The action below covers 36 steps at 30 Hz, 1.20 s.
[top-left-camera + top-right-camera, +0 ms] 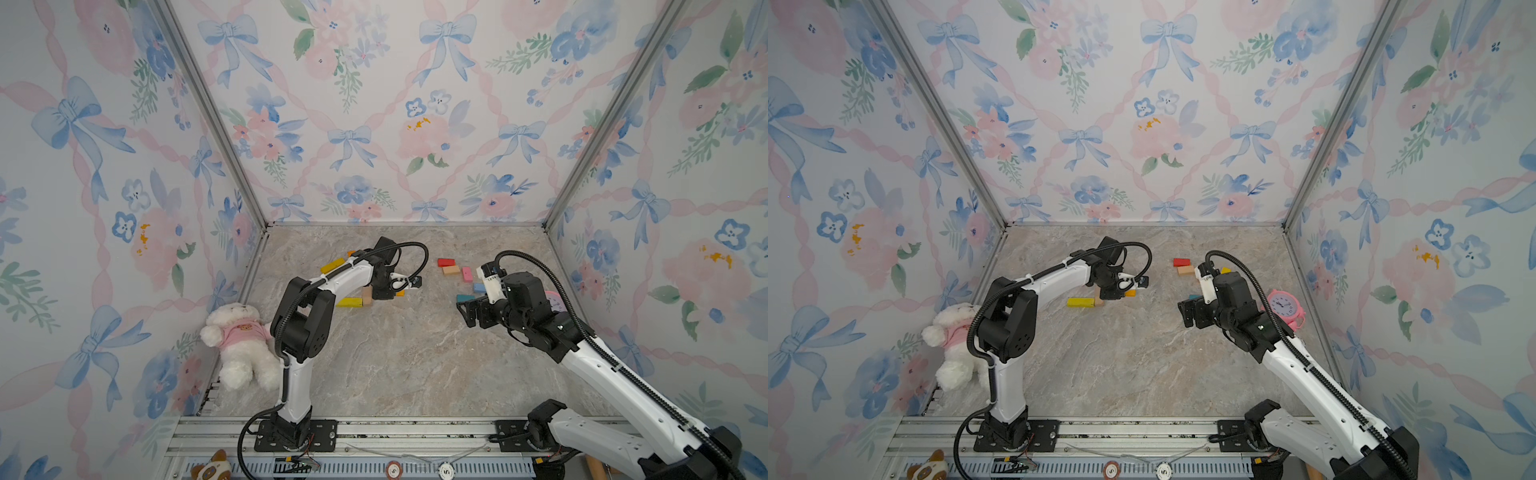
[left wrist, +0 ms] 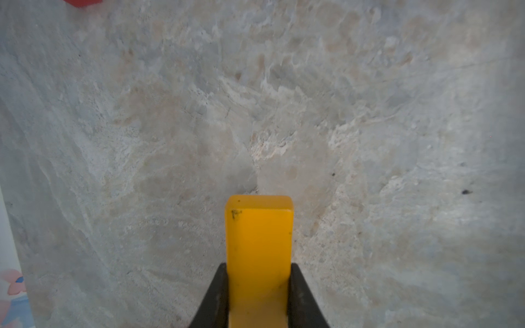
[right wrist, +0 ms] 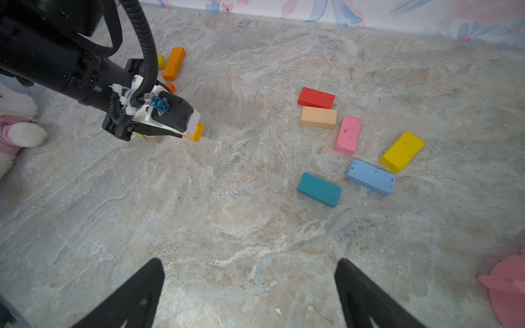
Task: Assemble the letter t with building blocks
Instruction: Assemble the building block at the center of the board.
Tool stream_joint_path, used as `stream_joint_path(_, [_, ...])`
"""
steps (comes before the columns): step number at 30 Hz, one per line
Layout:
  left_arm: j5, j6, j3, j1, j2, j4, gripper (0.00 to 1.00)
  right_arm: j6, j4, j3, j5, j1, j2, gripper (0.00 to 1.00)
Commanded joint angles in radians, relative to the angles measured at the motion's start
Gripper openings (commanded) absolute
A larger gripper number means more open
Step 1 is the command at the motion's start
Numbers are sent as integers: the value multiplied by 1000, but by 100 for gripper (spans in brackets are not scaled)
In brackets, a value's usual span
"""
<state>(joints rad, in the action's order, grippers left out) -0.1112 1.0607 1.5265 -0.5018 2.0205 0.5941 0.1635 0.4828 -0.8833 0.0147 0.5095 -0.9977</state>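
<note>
Orange block [image 2: 259, 227] in low left hand [image 2: 259, 268]

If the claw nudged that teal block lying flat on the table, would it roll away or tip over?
Probably neither: the teal block lies on its broad flat face, so it would likely slide over the smooth table. Its crisp edges suggest stiff, solid wood.

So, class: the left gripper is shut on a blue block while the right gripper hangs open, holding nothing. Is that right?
Not quite. The block in the left gripper is yellow-orange, not blue; the left wrist view shows it. The right gripper does hang open, holding nothing.
</note>
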Motion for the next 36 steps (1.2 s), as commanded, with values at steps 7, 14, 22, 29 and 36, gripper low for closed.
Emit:
stream_joint_path(7, [-4, -49, 11, 3, 37, 27, 16, -15, 17, -20, -9, -9, -15, 96])
stream_joint_path(14, [-15, -59, -9, 11, 39, 32, 16, -15, 16, -19, -8, -9, -16, 96])
stream_joint_path(22, [-18, -88, -22, 21, 41, 32, 18, -13, 15, -19, -6, -9, -16, 96])
stream_joint_path(29, [-8, -99, -52, 25, 40, 32, 18, -16, 13, -22, -4, -10, -22, 96])
stream_joint_path(36, [-10, -108, -55, 28, 51, 32, 20, -13, 12, -18, -2, -9, -19, 96])
